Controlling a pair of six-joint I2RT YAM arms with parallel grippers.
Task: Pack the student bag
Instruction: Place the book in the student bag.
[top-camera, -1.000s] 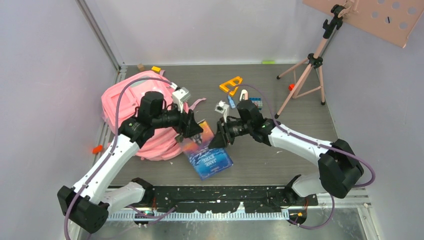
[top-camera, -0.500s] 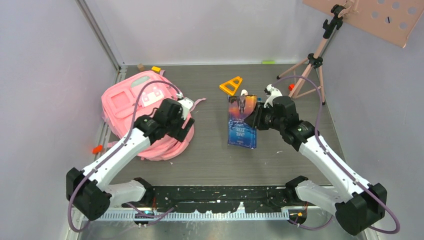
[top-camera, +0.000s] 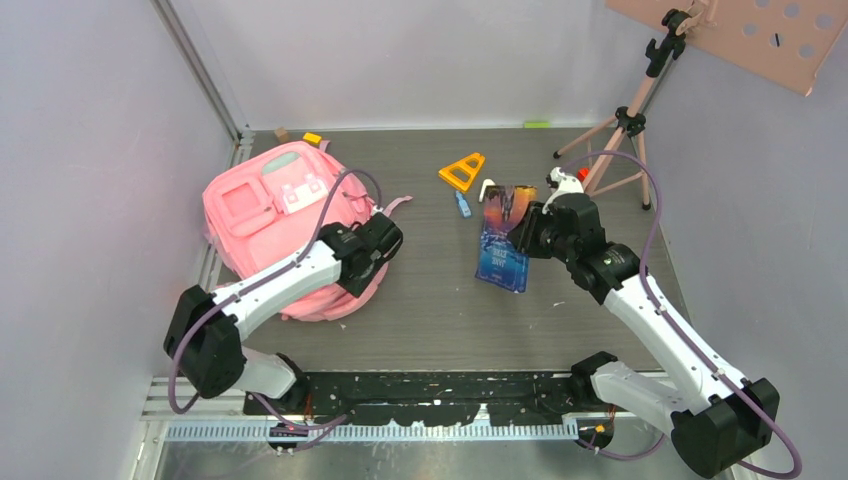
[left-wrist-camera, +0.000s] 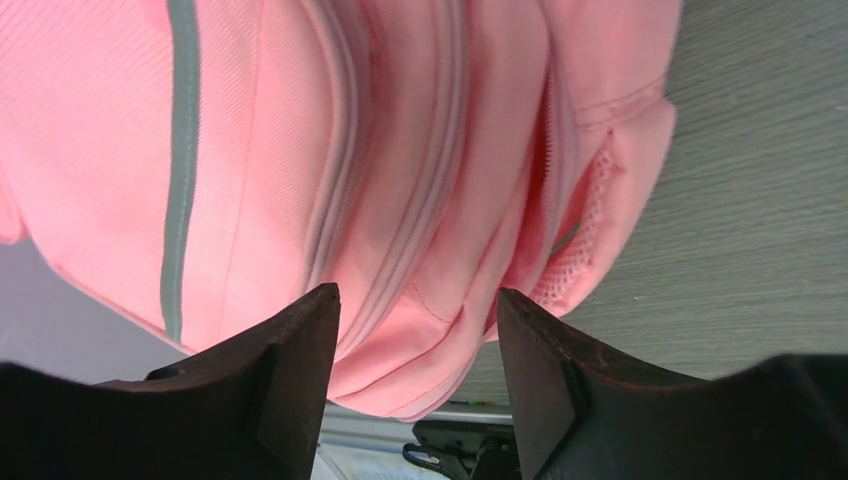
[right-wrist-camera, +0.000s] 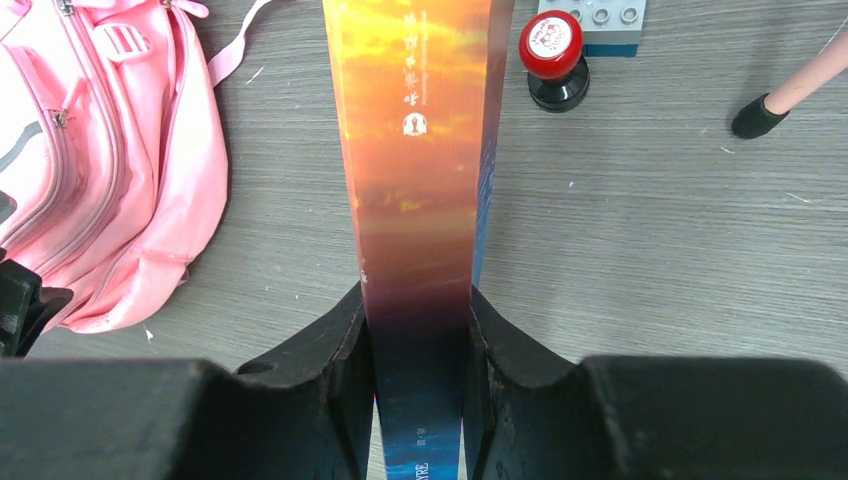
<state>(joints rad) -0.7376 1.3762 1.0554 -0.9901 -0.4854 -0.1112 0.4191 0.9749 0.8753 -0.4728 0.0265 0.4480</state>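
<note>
Right gripper (right-wrist-camera: 415, 305) clamped book (right-wrist-camera: 415, 150) midway along its spine, right of centre. 
Student bag (top-camera: 250, 215) lay far left, apparently zipped. 
Left gripper (left-wrist-camera: 415, 300) fingers apart astride bag's edge; grip unclear. 
Risks: book pivoting, slipping from mid-spine pinch; soft fabric escaping, bag dragging, opening staying shut.

1 high camera looks down on the table (top-camera: 430, 300); 2 close wrist cameras share the student bag (right-wrist-camera: 120, 150).

Left arm (top-camera: 280, 280) and right arm (top-camera: 660, 320) share white links between rounded black joints (black bases at six o'clock). A purple cable (top-camera: 648, 180) loops along each; end effector fingers (left-wrist-camera: 290, 370) are matte black wedges.
</note>
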